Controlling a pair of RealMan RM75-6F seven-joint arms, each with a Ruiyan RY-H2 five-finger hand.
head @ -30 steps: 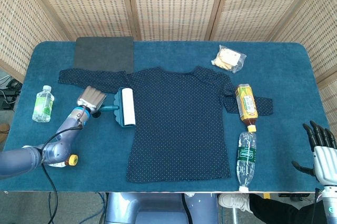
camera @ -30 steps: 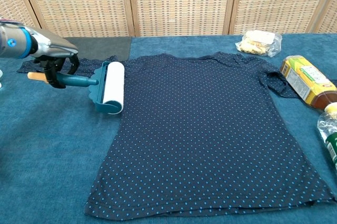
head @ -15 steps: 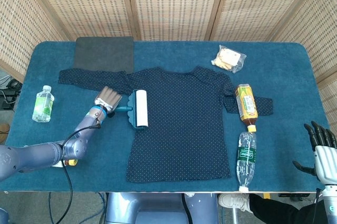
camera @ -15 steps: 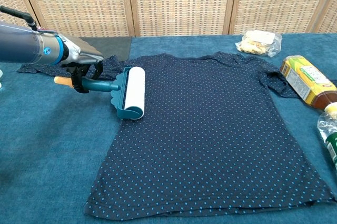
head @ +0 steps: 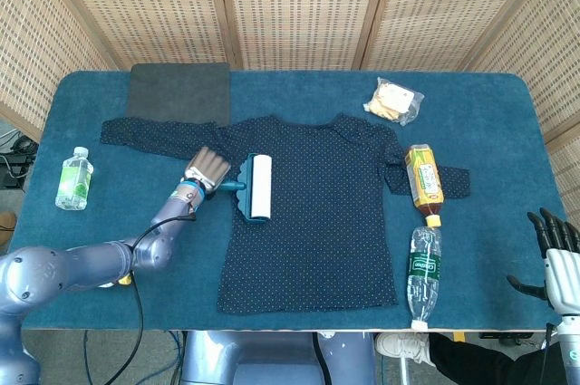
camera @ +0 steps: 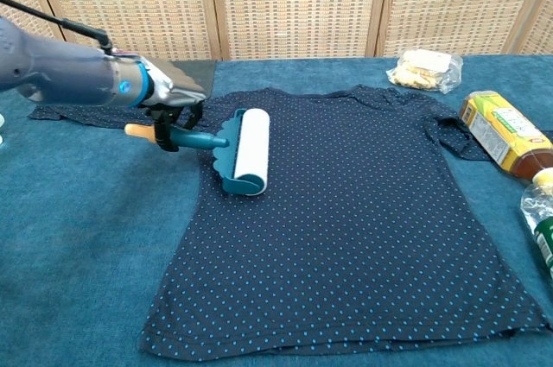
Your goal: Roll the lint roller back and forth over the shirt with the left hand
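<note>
Left hand (camera: 173, 99) grips lint roller (camera: 233, 149) handle, white drum flat on shirt (camera: 346, 220). Right hand (head: 553, 258) spread, holding nothing, at table edge.

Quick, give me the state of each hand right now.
Left hand: closed around the handle of the lint roller, which sits on the shirt.
Right hand: open, holding nothing.

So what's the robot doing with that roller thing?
The robot's left hand holds the lint roller by its handle and has the white roll lying on the dotted shirt, near the shirt's left side. The shirt is spread flat on the blue table. Its right hand is off at the table's edge, holding nothing.
</note>
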